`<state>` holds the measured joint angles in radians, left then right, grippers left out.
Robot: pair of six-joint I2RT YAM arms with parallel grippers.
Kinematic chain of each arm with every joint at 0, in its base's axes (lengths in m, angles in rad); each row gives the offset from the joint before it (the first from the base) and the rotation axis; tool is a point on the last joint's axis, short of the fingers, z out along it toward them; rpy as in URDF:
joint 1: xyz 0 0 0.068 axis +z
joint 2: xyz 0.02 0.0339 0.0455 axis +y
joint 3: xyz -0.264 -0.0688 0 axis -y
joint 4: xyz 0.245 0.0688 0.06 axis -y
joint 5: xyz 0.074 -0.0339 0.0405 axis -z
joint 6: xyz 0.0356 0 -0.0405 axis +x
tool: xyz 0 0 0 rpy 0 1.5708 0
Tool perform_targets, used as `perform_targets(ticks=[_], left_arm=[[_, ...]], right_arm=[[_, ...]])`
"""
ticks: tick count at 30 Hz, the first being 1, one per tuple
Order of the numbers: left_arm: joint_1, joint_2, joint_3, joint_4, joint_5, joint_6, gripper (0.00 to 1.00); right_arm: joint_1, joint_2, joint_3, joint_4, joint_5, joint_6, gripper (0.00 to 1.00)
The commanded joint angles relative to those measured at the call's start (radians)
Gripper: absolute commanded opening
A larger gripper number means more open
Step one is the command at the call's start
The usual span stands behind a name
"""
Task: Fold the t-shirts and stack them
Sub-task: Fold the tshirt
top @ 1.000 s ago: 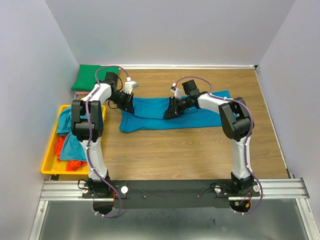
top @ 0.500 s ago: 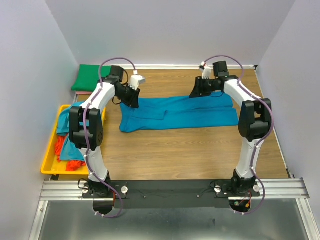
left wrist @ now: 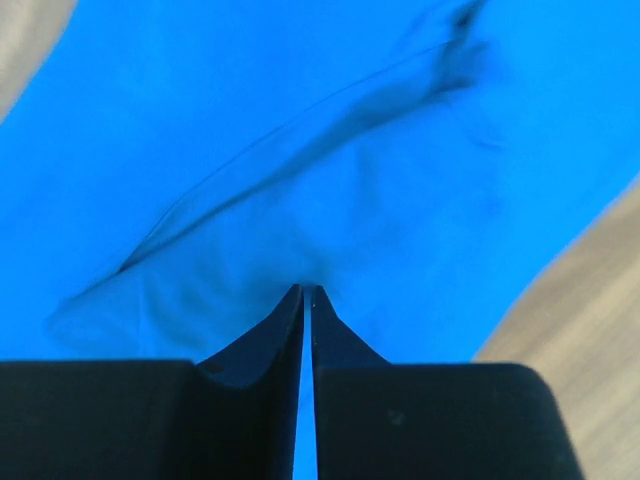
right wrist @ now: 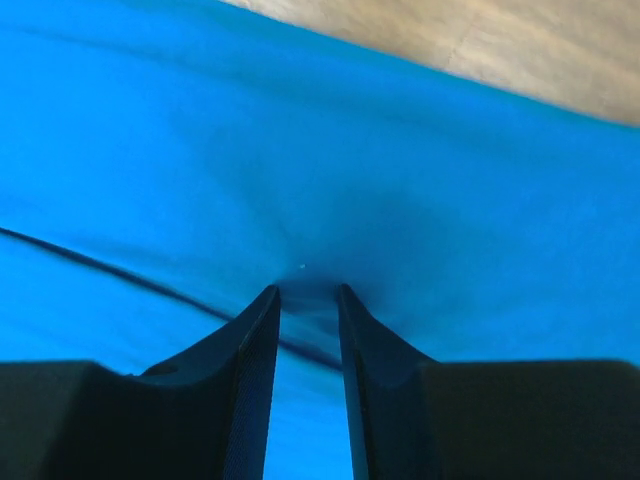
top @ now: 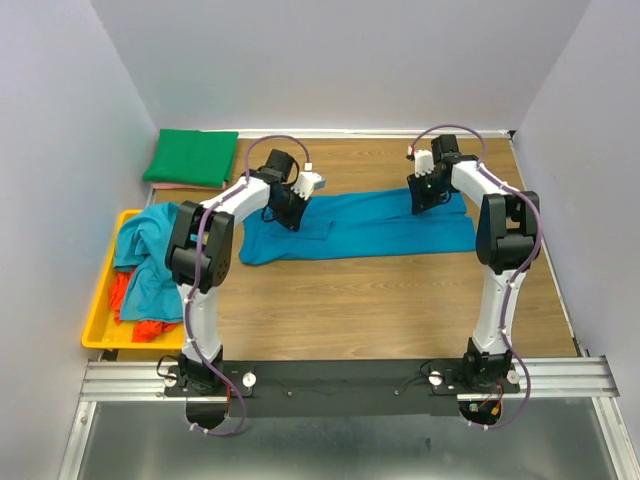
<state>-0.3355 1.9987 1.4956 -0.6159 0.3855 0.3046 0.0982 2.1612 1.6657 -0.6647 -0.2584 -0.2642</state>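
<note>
A teal t-shirt (top: 370,232) lies across the middle of a wooden table (top: 400,310) as a long strip running left to right, its sides apparently turned in. The left gripper (left wrist: 307,290) is shut and empty just above the cloth near the strip's left end. The right gripper (right wrist: 305,288) is down near the far right end, jaws part open over the shirt, and is not grasping it. In the far left corner a green t-shirt (top: 191,157) sits folded into a neat rectangle, seemingly on top of a folded pink-red one in the stack. At the table's left edge a yellow tray (top: 100,338) holds a loose heap: at least 1 more teal-blue t-shirt (top: 150,260) over an orange-red t-shirt (top: 122,290), neither folded. On this showing the job is in its early part: the teal t-shirt needs its crosswise folds and a place on the green one, and the tray's heap awaits.
</note>
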Motion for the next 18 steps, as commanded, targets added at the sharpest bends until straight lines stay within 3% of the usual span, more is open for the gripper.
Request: perform_targets(ticks=[1,3,9,11,13,16,18], left_arm=[[-0.002,0.083,0.018,0.028,-0.108,-0.032,0.11],[0.0,0.126,0.04,0.024,-0.146,-0.015,0.06],[0.009,0.251,0.194,0.005,-0.197,0.019,0.04],[0.007,0.372,0.406,-0.048,-0.203,0.045,0.04],[0.007,0.528,0.72,-0.106,-0.192,0.065,0.04],[0.004,0.65,1.091,-0.188,-0.172,0.091,0.05],[0.004,0.611,1.085,-0.11,-0.159,0.096,0.09]], right_arm=[[-0.012,0.023,-0.053,-0.039,0.123,-0.101,0.37],[-0.012,0.009,-0.105,-0.041,0.133,-0.127,0.36],[0.023,-0.168,-0.386,-0.055,0.055,-0.119,0.34],[0.064,-0.24,-0.478,-0.073,0.018,-0.106,0.33],[0.153,-0.378,-0.607,-0.101,-0.071,-0.072,0.34],[0.236,-0.518,-0.627,-0.163,-0.253,-0.007,0.37],[0.219,-0.502,-0.58,-0.209,-0.303,0.002,0.37]])
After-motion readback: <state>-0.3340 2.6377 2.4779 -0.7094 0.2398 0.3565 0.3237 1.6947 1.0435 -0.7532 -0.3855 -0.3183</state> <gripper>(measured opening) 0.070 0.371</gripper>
